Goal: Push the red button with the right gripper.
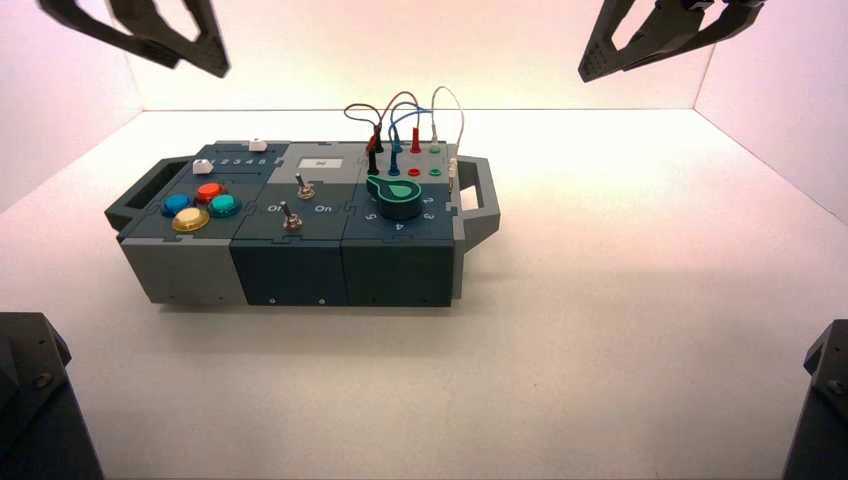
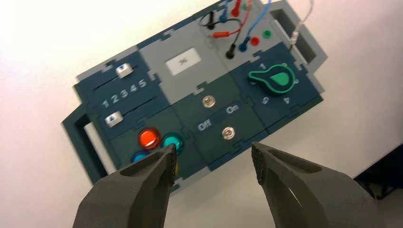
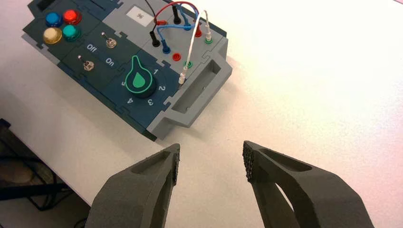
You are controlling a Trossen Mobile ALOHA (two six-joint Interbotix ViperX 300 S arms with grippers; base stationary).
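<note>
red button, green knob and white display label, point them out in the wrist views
Red button [image 2: 149,138]: left wrist view, domed top
Green knob [image 3: 139,81]: right wrist view, top face
White label [image 2: 183,61]: left wrist view, printed face

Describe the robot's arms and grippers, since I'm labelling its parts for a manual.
The left gripper and right gripper look alike: matte black, with tapering, angular fingers and, on the right one, a ribbed inner face and a slot-like opening. The visible arm pieces are black too, with a small round bolt. I see no lettering on them.

Pale, brightly lit walls [image 1: 420,55] around whitish tabletop [image 1: 620,380]; corners visible.
</note>
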